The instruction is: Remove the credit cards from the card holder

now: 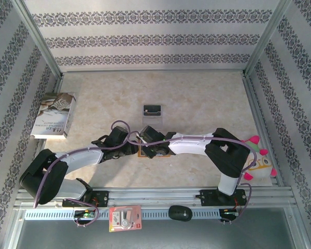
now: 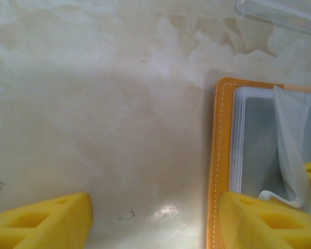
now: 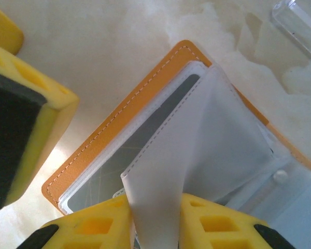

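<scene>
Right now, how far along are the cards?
Done: the holder lies open; one black card sits beyond it, out. In hand: left end effector, open, sits at the holder's edge; right end effector pinches a sleeve. Left: pulling whatever the sleeves hold; contents unclear.

my table (image 1: 197, 93) is pale cream, marbled with tan blotches. behind it and along both its sides rise white walls (image 1: 155, 39) banded with dark floral stripes. silver posts (image 1: 39, 39) stand at its far corners. light glints softly off it.

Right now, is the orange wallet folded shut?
No, the card holder lies open, one clear inner page pinched up by the right gripper.
</scene>
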Action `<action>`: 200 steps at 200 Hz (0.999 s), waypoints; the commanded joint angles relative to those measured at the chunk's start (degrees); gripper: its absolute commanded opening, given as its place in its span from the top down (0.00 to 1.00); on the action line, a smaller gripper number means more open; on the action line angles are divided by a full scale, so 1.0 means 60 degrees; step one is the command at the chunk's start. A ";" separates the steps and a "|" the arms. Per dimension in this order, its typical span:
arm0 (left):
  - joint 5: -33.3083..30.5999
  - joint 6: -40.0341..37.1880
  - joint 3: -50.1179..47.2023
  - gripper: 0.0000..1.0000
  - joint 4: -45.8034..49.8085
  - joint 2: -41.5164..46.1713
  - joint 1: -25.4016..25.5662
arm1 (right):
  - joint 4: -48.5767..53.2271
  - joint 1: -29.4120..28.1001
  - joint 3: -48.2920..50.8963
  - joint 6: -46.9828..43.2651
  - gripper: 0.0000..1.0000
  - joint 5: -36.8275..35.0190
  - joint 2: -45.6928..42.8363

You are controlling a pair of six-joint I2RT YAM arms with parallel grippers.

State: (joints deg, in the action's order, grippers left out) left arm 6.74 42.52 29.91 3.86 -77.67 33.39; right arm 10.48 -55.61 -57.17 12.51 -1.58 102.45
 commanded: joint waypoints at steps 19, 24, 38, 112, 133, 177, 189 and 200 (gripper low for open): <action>0.0163 0.0008 0.0274 0.33 -0.1106 -0.0779 0.0300 | -0.0444 0.0094 0.0433 0.0475 0.75 0.0406 -0.0371; 0.0177 0.0013 0.0274 0.33 -0.1232 -0.0818 0.0344 | -0.0514 0.0112 0.0479 0.0524 0.75 0.0432 -0.0405; 0.0196 0.0034 0.0253 0.33 -0.1481 -0.0927 0.0451 | -0.0743 0.0192 0.0643 0.0727 0.76 0.0502 -0.0538; 0.0272 0.0370 -0.0121 0.33 -0.2666 -0.1060 0.0586 | -0.2245 0.0765 0.1461 0.1649 0.77 0.1669 -0.0933; 0.0087 0.0213 0.0146 0.33 -0.2430 -0.1223 0.0760 | -0.2457 0.0866 0.1541 0.1858 0.77 0.1963 -0.0919; 0.0077 0.0189 0.0429 0.33 -0.2327 -0.1670 0.0797 | -0.2759 0.0905 0.1689 0.2130 0.79 0.2247 -0.0874; 0.0130 0.0146 0.0529 0.34 -0.2356 -0.1772 0.0829 | -0.2766 0.0912 0.1714 0.2147 0.80 0.2237 -0.0911; 0.0118 0.0118 0.0633 0.34 -0.2338 -0.1893 0.0859 | -0.2757 0.0931 0.1720 0.2170 0.81 0.2242 -0.0929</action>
State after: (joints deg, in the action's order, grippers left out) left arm 0.40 43.99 32.40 5.26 -81.91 36.80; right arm -4.29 -50.72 -47.83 24.16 10.41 98.17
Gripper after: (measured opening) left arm 0.665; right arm 0.204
